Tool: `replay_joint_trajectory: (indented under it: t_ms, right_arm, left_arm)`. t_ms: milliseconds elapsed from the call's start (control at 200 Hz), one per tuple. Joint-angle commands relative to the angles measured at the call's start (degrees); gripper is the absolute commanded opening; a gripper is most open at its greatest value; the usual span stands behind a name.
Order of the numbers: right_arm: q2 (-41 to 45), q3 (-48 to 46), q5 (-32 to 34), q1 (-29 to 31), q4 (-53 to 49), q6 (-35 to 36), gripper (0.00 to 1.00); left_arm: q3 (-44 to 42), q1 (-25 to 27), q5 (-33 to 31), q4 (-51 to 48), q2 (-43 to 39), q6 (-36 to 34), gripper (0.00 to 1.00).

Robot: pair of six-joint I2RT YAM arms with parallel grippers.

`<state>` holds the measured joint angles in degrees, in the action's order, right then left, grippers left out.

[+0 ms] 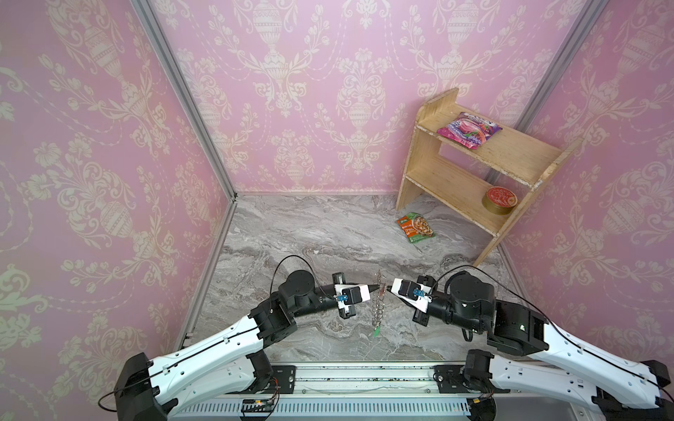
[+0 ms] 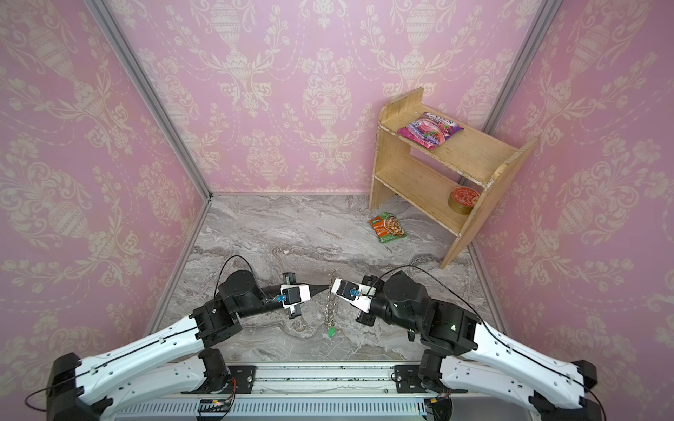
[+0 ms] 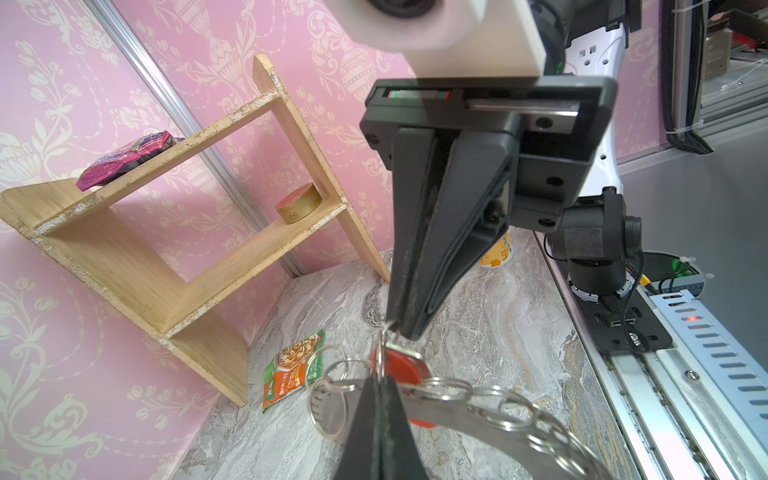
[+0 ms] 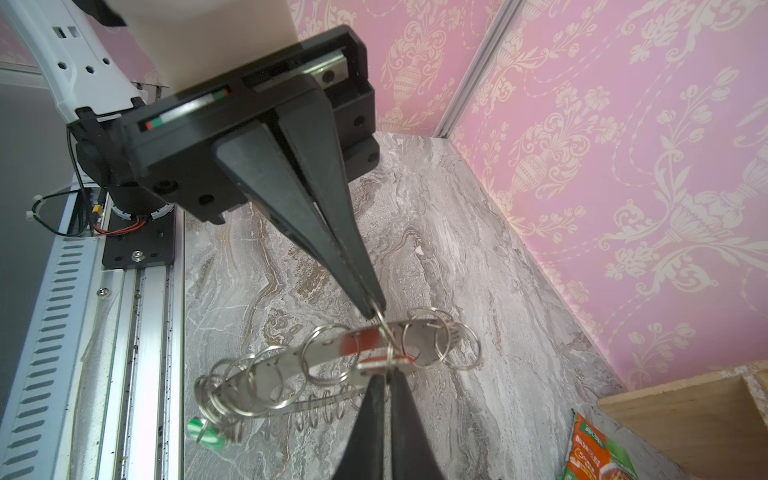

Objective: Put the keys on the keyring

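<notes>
Both clamped: left hand (image 4: 374, 307) keyring (image 3: 457, 413), right hand (image 3: 401, 330) half-hidden red key (image 3: 401, 368).

Overhead pair — wrist views (close, opposed)

Open marble tabletop (image 1: 291, 237) ahead; wooden shelf (image 1: 448, 189) far right corner.

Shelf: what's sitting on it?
A pink packet lies on the top board of the shelf. A round tin with a red lid stands on the lower board. Whatever is under the packet is covered.
</notes>
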<state>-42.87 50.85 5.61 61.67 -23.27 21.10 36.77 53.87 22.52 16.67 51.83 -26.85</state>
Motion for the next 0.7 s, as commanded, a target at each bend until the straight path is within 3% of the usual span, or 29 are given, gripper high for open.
replay_joint_trajectory:
  t_ms: [0,696]
  right_arm:
    - [0.3,1.5,0.0,-0.6,0.1,-0.1,0.06]
    - [-0.6,1.6,-5.6,-3.0,2.2,-0.2,0.12]
  left_arm:
    - [-0.2,-0.1,0.1,3.1,-1.2,1.7,0.0]
    - [0.0,-0.1,1.5,2.8,-1.4,1.9,0.0]
